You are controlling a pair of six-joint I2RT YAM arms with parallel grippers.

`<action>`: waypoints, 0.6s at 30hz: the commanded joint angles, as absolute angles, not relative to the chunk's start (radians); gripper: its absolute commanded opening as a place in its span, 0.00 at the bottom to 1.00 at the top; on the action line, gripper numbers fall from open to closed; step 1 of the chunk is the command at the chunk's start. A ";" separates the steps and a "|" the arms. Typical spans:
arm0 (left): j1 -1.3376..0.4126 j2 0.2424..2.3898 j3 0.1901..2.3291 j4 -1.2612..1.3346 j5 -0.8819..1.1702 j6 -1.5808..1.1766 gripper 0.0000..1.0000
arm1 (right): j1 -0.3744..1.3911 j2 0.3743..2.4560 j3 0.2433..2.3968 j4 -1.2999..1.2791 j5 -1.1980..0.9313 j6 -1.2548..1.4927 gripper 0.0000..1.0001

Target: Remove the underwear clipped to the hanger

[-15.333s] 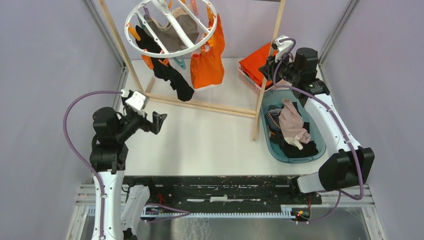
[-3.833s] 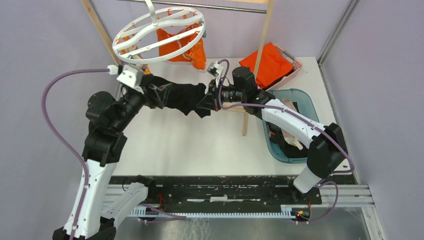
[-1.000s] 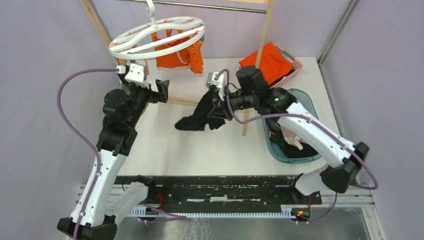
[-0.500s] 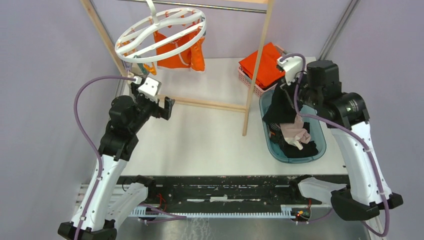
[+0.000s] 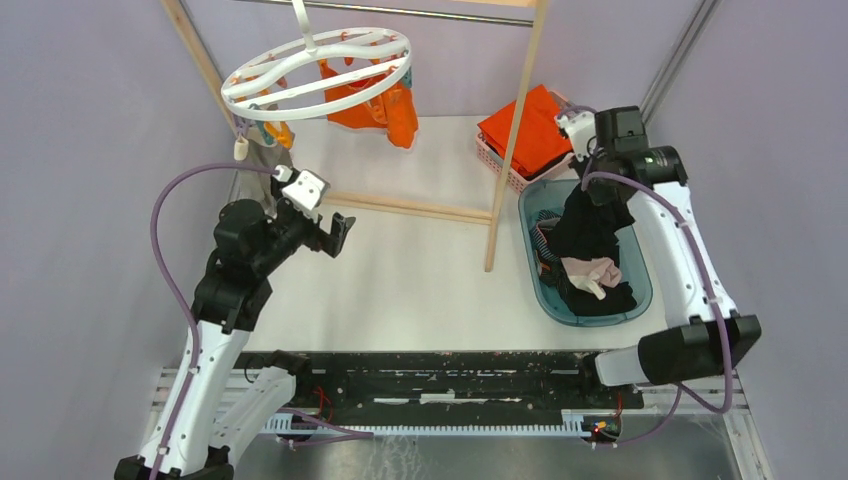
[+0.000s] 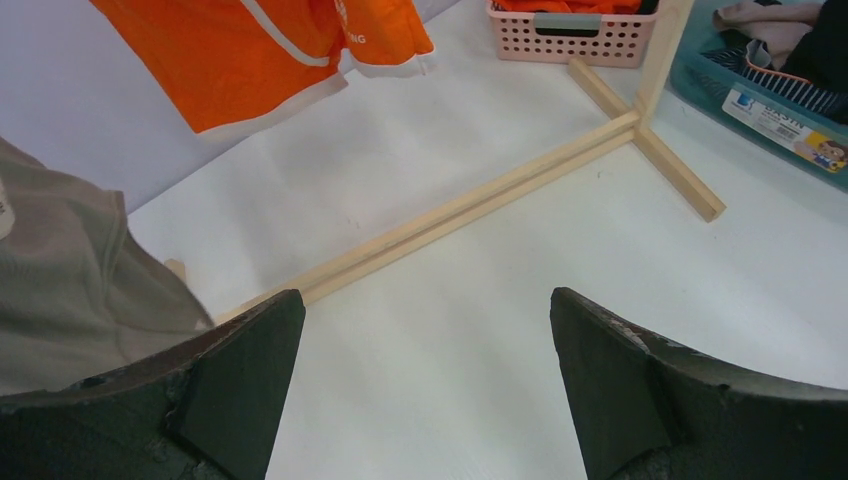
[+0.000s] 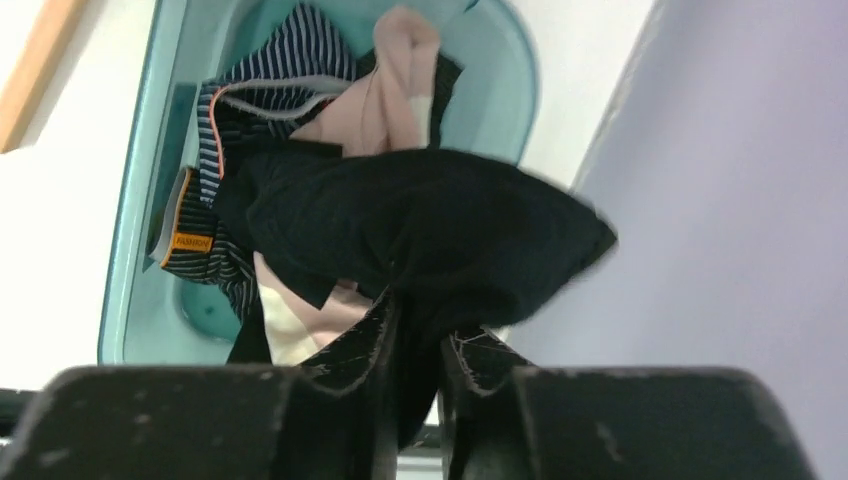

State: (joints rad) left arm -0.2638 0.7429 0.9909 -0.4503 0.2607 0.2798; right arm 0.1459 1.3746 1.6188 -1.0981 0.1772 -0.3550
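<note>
The white ring hanger [image 5: 316, 72] hangs from the metal bar at the back left. The orange underwear [image 5: 372, 104] is clipped under it and also shows in the left wrist view [image 6: 270, 55]. The beige-grey underwear [image 6: 70, 280] hangs at the left of the left wrist view. My right gripper [image 5: 592, 178] is shut on the black underwear [image 5: 590, 225], which hangs over the teal tub [image 5: 635, 250]; the wrist view shows the black cloth [image 7: 420, 230] pinched between the fingers. My left gripper [image 5: 335, 235] is open and empty above the table, near the frame's base bar.
The wooden frame's post [image 5: 515, 140] and base bar [image 5: 420, 208] cross the table. A pink basket [image 5: 497, 160] holds a folded orange cloth [image 5: 525, 125]. The tub holds a pink garment [image 5: 590, 275], striped and black clothes.
My right gripper has carried the black underwear from mid-table to above the tub and moved further back. My left arm has drawn back and down from the hanger, empty.
</note>
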 commanded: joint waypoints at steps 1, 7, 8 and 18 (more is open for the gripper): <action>-0.261 0.722 1.004 -0.488 0.313 0.351 1.00 | 0.134 1.434 1.545 -1.061 0.190 -0.369 0.29; -0.262 0.709 0.984 -0.505 0.228 0.383 1.00 | 0.138 1.457 1.526 -1.109 0.078 -0.368 0.92; -0.263 0.708 0.983 -0.500 0.205 0.383 1.00 | 0.142 1.450 1.545 -1.122 0.032 -0.369 0.99; -0.228 0.715 1.017 -0.415 -0.098 0.270 0.99 | 0.356 1.283 1.566 -0.882 -0.311 -0.316 0.97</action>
